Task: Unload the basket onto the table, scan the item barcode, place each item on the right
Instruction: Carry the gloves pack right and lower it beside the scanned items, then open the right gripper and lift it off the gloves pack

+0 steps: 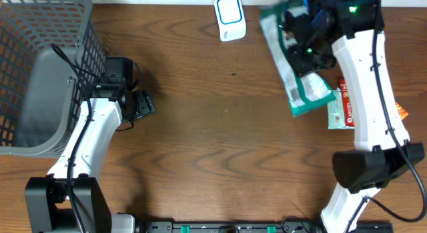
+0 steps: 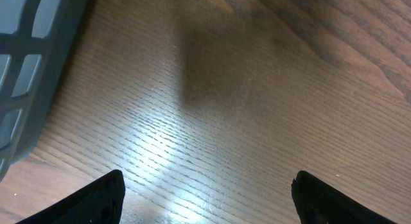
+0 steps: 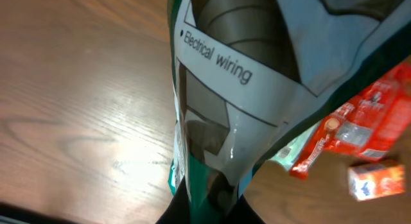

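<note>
Green-and-white glossy plastic packet [image 1: 295, 73], printed with the words "Electrical wiring", hangs near the far right corner of the brown wood-grain desk [image 1: 213, 133]. It is just right of the small white scanner with a blue outline [image 1: 230, 18] that sits at the far edge. Its lower end trails over a red-and-white foil sachet [image 1: 345, 106] lying toward the right edge; whether the two touch I cannot tell. The packet [image 3: 244, 89] looks light and limp, a thin film that creases and sags under its own weight. It is probably slick, so I judge it apt to slip or swing. A pinch on a flat sealed margin seems the best hold, well clear of any barcode, which is not visible in these views. The right claw [image 1: 301, 29] is closed tight on the film. In the wrist view its dark tips [image 3: 212, 201] squeeze a gathered fold of the packet's edge, with the rest draping away from the camera above the red sachet [image 3: 359, 121] and a small orange carton [image 3: 376, 181]. The left claw [image 1: 141, 105] stands wide and empty near the left edge, just beside the grey plastic mesh basket [image 1: 93, 39]. Between its fingers [image 2: 96, 198] only bare wood shows.
</note>
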